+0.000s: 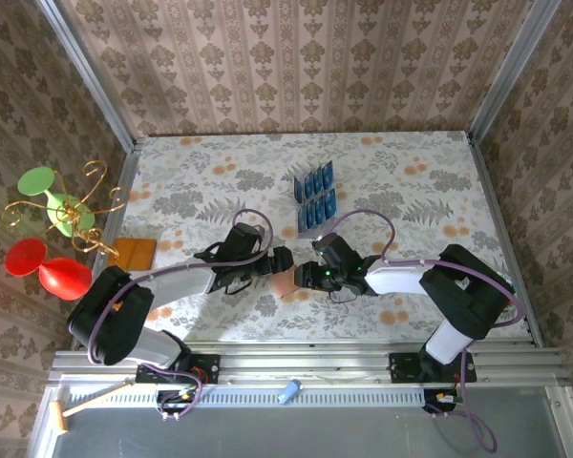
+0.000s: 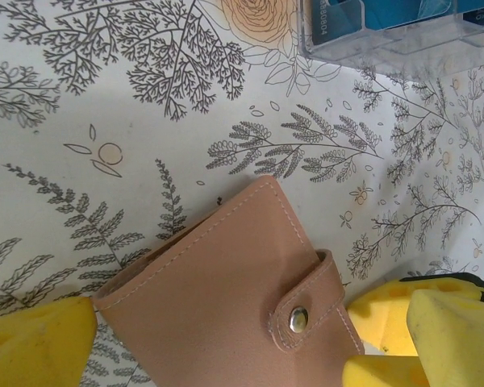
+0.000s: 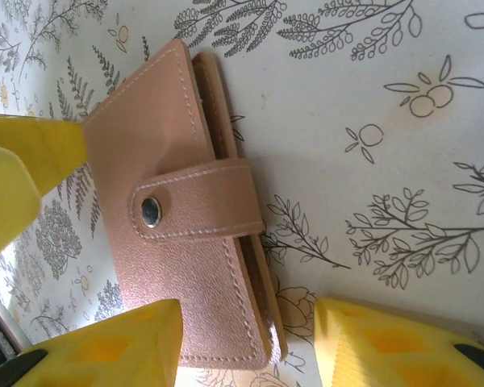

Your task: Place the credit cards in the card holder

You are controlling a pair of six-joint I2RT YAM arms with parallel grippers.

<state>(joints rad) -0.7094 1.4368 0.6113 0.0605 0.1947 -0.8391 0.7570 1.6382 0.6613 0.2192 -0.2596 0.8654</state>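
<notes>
The wallet (image 3: 177, 242) lies flat and shut near the middle of the desk (image 1: 439, 172), towards its near edge. The cards (image 1: 315, 196) stand in a clear rack (image 2: 387, 40) just beyond it, towards the far edge.

The left gripper (image 2: 226, 322) is spread wide, one finger on each side of the wallet and neither clearly touching it. The right gripper (image 3: 246, 339) is about half open at the opposite end. One finger overlaps the wallet's face and the other stands off its edge over bare desk, so nothing is clamped.

The step in hand looks like opening the wallet, since no card can go in while it is fastened. To do it well, one gripper should pin the body flat. The other should catch the free end of the strap (image 3: 202, 201) and peel it up and away from the snap (image 3: 151, 211). A straight pull would likely drag the whole wallet across the cloth. A light, low grip on the strap tip seems safest.

The wallet is tan-pink, leather-look, with pale stitching round its border. Its rounded strap wraps over one long edge and closes on a small metal snap. The layered edges show at the side.
</notes>
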